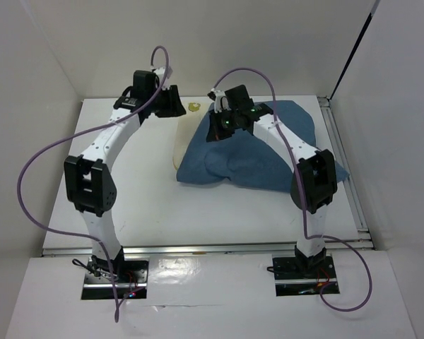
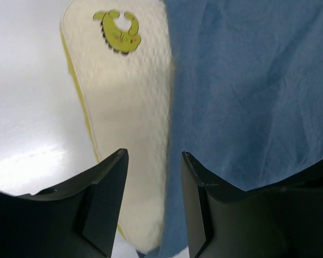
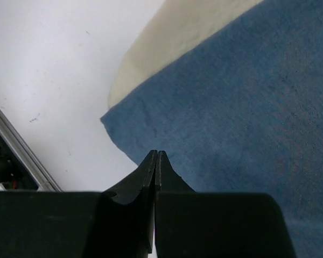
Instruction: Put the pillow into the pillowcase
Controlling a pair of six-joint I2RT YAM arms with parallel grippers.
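Note:
The slate-blue pillowcase [image 1: 268,152] lies wrinkled on the white table, covering most of the cream pillow [image 1: 178,145]. Only a strip of the pillow shows along the pillowcase's left edge. In the left wrist view the pillow [image 2: 129,107] shows its yellow mark at the far end and a yellow seam, with the pillowcase [image 2: 247,91] lapping over its right side. My left gripper [image 2: 153,155] hovers open over that boundary, nothing between its fingers. My right gripper [image 3: 157,153] is shut and empty, above the pillowcase [image 3: 242,97] near a corner, with the pillow [image 3: 172,37] beyond it.
White enclosure walls stand at the left, back and right of the table [image 1: 148,205]. A metal rail [image 1: 345,176] runs along the table's right edge and another along the front. Bare table surface lies left of the pillow.

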